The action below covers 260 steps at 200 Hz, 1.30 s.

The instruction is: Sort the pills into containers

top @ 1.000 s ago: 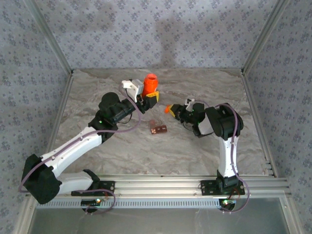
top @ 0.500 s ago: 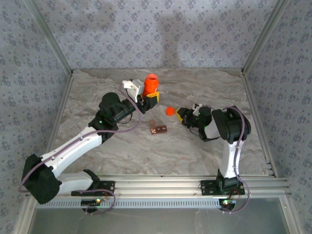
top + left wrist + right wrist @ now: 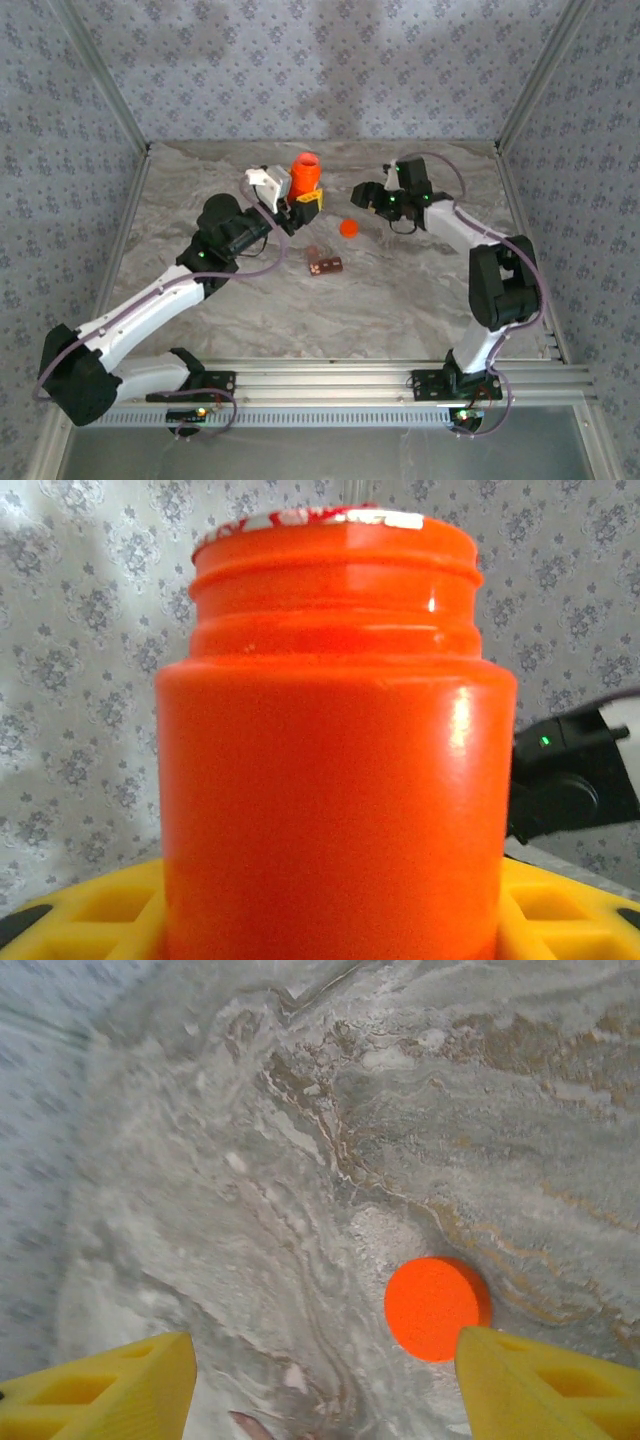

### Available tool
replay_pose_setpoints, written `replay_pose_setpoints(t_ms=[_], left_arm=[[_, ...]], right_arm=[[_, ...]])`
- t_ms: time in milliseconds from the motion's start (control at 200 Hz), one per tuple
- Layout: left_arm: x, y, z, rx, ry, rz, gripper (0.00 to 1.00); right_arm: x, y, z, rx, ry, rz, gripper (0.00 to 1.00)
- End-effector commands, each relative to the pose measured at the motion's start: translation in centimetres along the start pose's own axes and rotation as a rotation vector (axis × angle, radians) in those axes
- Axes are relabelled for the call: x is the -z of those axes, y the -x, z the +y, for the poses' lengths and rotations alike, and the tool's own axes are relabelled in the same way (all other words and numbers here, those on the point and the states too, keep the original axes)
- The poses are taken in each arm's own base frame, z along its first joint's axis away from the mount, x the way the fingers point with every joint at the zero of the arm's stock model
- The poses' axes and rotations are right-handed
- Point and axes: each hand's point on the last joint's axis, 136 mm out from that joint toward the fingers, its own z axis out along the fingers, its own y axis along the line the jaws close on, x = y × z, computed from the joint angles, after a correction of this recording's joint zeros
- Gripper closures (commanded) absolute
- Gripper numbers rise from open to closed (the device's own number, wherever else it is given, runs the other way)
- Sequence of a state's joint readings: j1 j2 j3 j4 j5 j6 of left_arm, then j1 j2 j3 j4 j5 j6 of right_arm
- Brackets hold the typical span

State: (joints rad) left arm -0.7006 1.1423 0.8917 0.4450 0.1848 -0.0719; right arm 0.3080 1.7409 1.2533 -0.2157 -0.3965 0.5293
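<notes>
Marble tabletop [image 3: 400,290]; left fingers [image 3: 90,915] grip orange bottle [image 3: 330,780].

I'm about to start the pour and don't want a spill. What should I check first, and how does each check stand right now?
1. Is the bottle upright in the left gripper: ok.
2. Is the cap off, lying on the table: ok.
3. Is the right gripper open and holding nothing: ok.
4. Is the container strip uncovered, apart from both grippers: ok.
5. Is the bottle's mouth unsealed: cannot tell.
6. Are the strip's cells empty: cannot tell, too small.
</notes>
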Motion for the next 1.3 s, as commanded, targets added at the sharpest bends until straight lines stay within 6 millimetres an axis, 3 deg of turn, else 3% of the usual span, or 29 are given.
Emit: replay_pose_setpoints(t_ms=[0,185,400,849,1294], left_arm=[[1.2,2.1,0.5,-0.041,0.035,-0.072,1.00],[2.1,2.4,1.2,-0.050,0.063,-0.087,1.00],[2.7,2.4,1.8,-0.050,0.077,-0.091,1.00],[2.9,2.2,2.1,-0.045,0.083,-0.090,1.00],[2.2,2.0,2.2,-0.036,0.074,-0.085,1.00]], right_arm=[[-0.6,-6.7,-5.0,0.155,-0.299,0.325,0.29],[-2.9,-7.3,-4.6,0.336,-0.453,0.419,0.28],[-5.0,-8.5,-4.6,0.377,-0.497,0.486,0.28],[-7.7,-7.2,-4.6,0.382,-0.509,0.479,0.29],[-8.1,-5.9,-5.3,0.372,-0.516,0.469,0.32]])
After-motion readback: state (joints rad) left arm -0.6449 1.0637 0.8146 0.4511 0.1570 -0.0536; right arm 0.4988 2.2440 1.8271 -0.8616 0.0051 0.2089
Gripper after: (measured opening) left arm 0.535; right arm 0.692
